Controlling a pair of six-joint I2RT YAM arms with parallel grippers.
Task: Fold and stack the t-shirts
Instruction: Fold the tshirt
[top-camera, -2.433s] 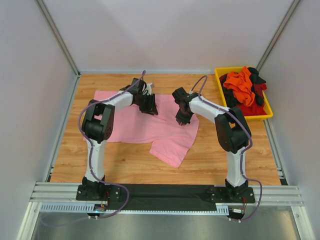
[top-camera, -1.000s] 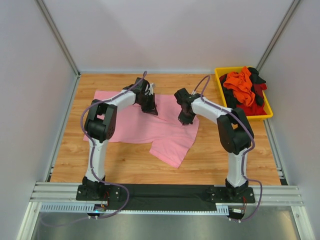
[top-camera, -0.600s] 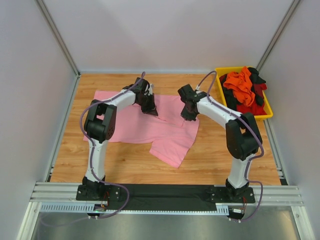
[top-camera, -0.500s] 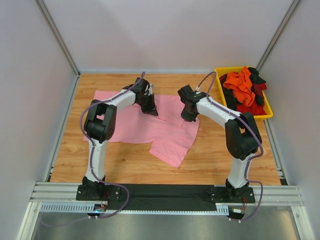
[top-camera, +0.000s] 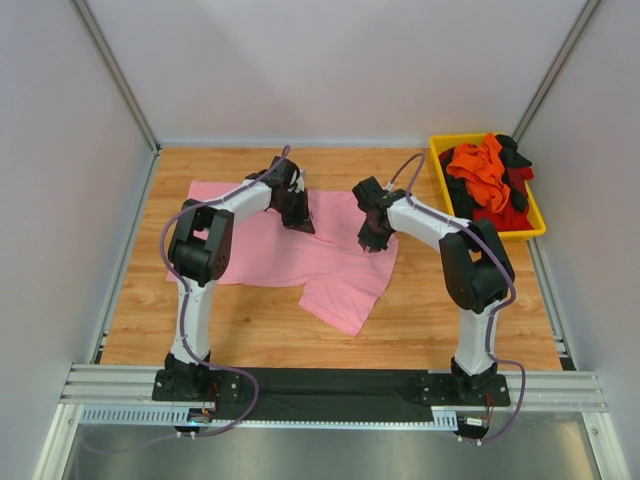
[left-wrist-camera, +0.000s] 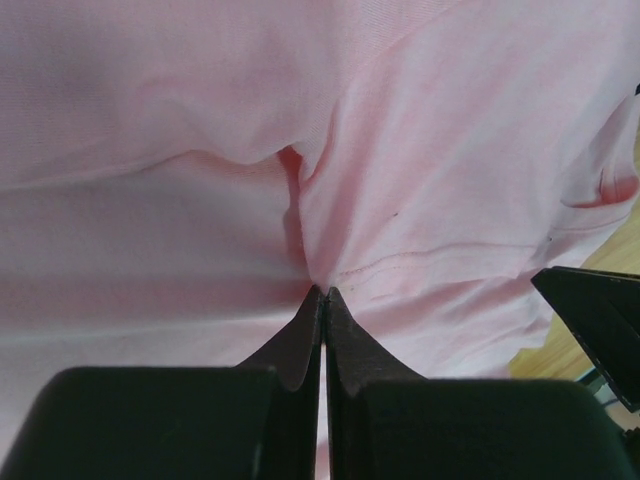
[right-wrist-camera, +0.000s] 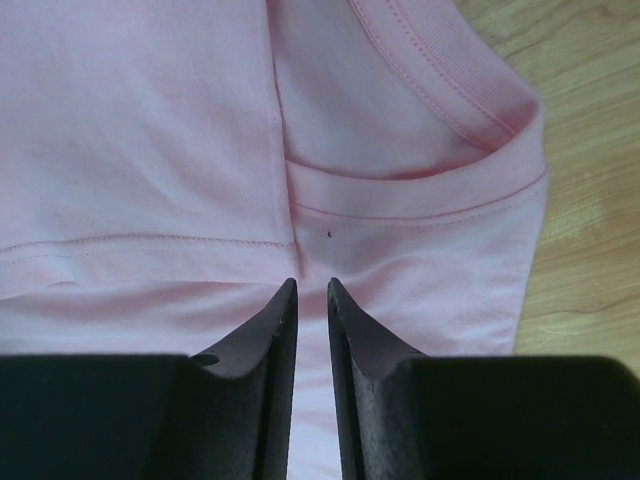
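A light pink t-shirt (top-camera: 262, 252) lies spread on the wooden table, its lower right part folded toward the front. My left gripper (top-camera: 298, 214) is at the shirt's middle, shut on a pinch of pink cloth (left-wrist-camera: 322, 292); wrinkles run to the fingertips. My right gripper (top-camera: 371, 240) is low over the shirt's right part by the collar (right-wrist-camera: 452, 95). Its jaws (right-wrist-camera: 312, 285) stand a narrow gap apart over flat cloth. Orange (top-camera: 480, 165), black (top-camera: 516, 155) and red (top-camera: 500, 216) shirts lie heaped in the bin.
A yellow plastic bin (top-camera: 512, 236) stands at the back right corner of the table. White walls with metal posts close in the left, back and right sides. Bare wood (top-camera: 250, 325) shows in front of the shirt, and to the right of the collar (right-wrist-camera: 590, 150).
The right gripper moved slightly to the back right, then back, still over the shirt's right part. The left gripper stayed at the shirt's middle. The shirt's outline hardly changed.
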